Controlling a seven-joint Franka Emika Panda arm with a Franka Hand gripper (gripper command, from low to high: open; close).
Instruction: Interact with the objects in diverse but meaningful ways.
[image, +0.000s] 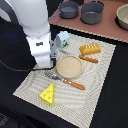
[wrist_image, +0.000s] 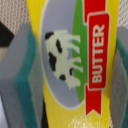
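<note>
The wrist view is filled by the flat yellow box, printed with a cow and the word BUTTER. It stands between my gripper, whose grey, teal-edged pads press against both long sides. In the exterior view my gripper is low over the placemat's left part, and the arm hides the box. The pale blue milk carton stands just behind it. An orange-brown bread loaf lies further to the exterior view's right. The yellow holed cheese wedge sits near the mat's front corner.
A woven beige placemat carries a round wooden plate and two orange-handled utensils. Two dark grey pots and a pale bowl stand on a brown surface behind the mat.
</note>
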